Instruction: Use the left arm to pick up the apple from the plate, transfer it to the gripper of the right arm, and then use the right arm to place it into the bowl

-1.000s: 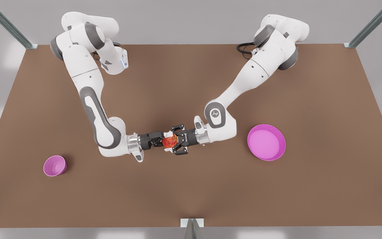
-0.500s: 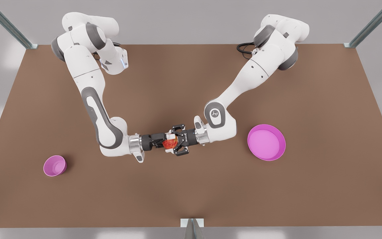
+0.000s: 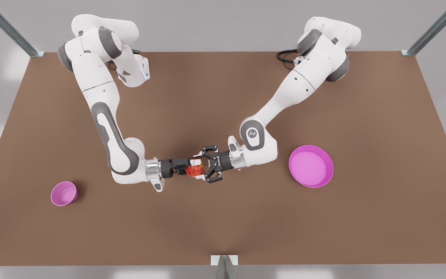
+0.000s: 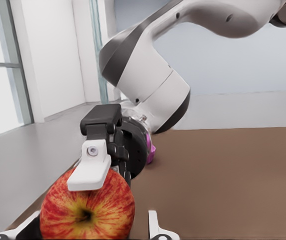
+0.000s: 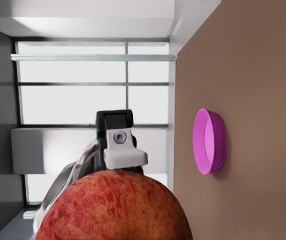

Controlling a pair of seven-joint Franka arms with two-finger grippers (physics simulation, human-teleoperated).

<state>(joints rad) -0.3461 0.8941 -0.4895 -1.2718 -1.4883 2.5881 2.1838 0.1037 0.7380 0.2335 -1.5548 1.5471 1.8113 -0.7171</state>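
The red-and-yellow apple (image 3: 194, 170) hangs above the table's middle, between two grippers that face each other. My right gripper (image 3: 191, 169), on the arm at the front view's left, is shut on the apple; one of its white pads (image 4: 90, 170) presses on the fruit (image 4: 88, 212). My left gripper (image 3: 204, 169), on the arm at the front view's right, stands open around the apple's far side, one fingertip (image 4: 152, 226) clear of the skin. The plate (image 3: 311, 166) lies at the front view's right with nothing on it. The small bowl (image 3: 64, 193) sits at the front view's lower left.
The brown table (image 3: 223, 224) spreads wide around both dishes. Metal frame posts stand at the far corners, and a bracket (image 3: 224, 263) sits at the near edge. The plate (image 5: 210, 141) shows behind the apple (image 5: 115, 207) in the right wrist view.
The right arm has drawn back a little toward the front view's left, carrying the apple with it. The left gripper has stayed open and nearly in place.
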